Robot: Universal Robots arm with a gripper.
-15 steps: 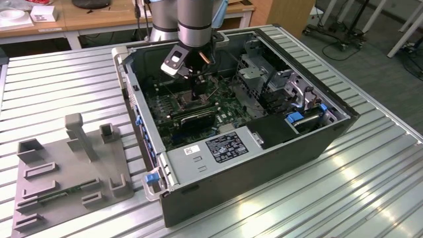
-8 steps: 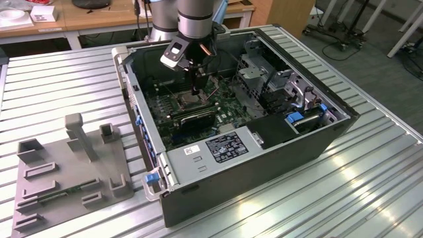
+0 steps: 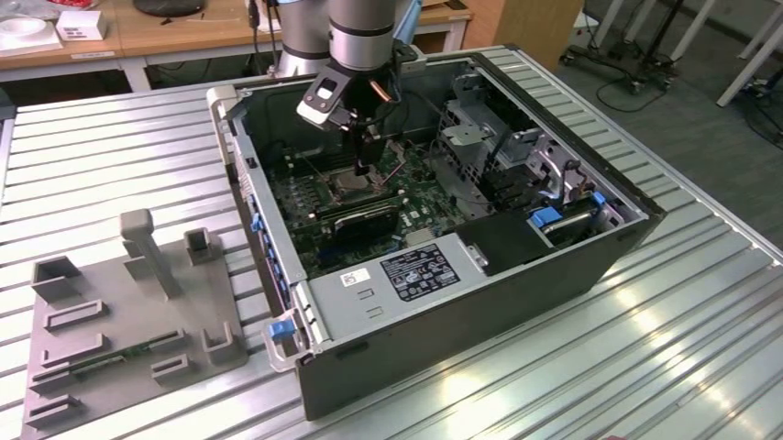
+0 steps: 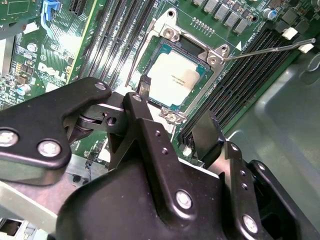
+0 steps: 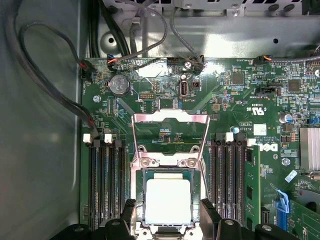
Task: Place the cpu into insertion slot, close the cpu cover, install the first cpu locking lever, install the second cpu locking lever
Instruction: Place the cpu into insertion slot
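Ribbed metal surface [image 3: 110, 156] carries an open computer case [image 3: 490, 316], where the fingers [image 5: 129, 214] hang spread and released over the green board [image 5: 230, 100]. Between them, just under their tips, the cpu [image 5: 168, 201] lies flat in the insertion slot [image 5: 144, 197]. Beyond the fingers the cpu cover [image 5: 145, 118] stands raised.

Arm [image 3: 361, 23] hangs in from above, wrist [image 3: 355, 57] roughly vertical, tool axis pointing straight down. Gripper [image 4: 176, 107] is spread: in the second wrist view the two black fingers [image 4: 145, 89] sit well apart with linkages splayed. In the first wrist view, the fingertips [image 5: 129, 209] look level. Can't tell whether the tips are touching anything below; probably hovering.
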